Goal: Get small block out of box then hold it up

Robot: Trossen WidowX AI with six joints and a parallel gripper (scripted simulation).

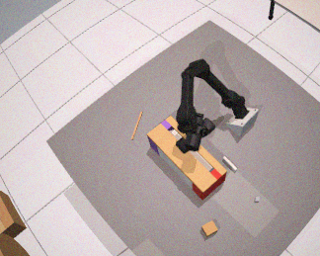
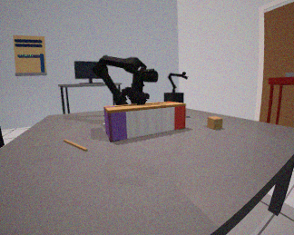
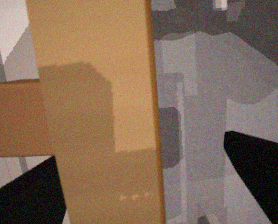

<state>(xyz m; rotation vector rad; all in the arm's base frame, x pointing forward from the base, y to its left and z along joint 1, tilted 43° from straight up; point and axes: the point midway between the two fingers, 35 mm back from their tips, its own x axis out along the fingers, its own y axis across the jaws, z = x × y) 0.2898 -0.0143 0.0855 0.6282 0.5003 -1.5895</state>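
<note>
The box (image 1: 173,154) (image 2: 149,122) (image 3: 95,40) lies with its long axis slanting across the top view, its purple end (image 1: 153,145) (image 2: 117,125) pointing between ten and eleven o'clock and its red end (image 1: 209,185) (image 2: 180,118) between four and five. In the wrist view its tan top runs nearly from twelve to six o'clock. I cannot pick out the small block with certainty, so neither its heading nor its bearing from the hand can be told; a pale piece (image 1: 175,133) shows in the slot on top near the purple end, but whether that is the block is unclear. The gripper (image 1: 196,135) (image 2: 136,100) (image 3: 150,147) is spread wide, nearly as far as it goes, with a strip of the box's tan top between its fingers. It hangs over the middle stretch of the box, so from the hand in the top view the purple end lies toward ten o'clock and the red end toward five. In the wrist view the finger at eight o'clock overlaps the tan top's edge, while the one at three stands apart from it. On the table (image 1: 103,139) (image 2: 149,178), a tan cube (image 1: 209,228) (image 2: 215,122) sits at six o'clock from the red end, a white bar (image 1: 229,163) at one o'clock, and an orange stick (image 1: 137,126) (image 2: 75,145) near the purple end at nine.
</note>
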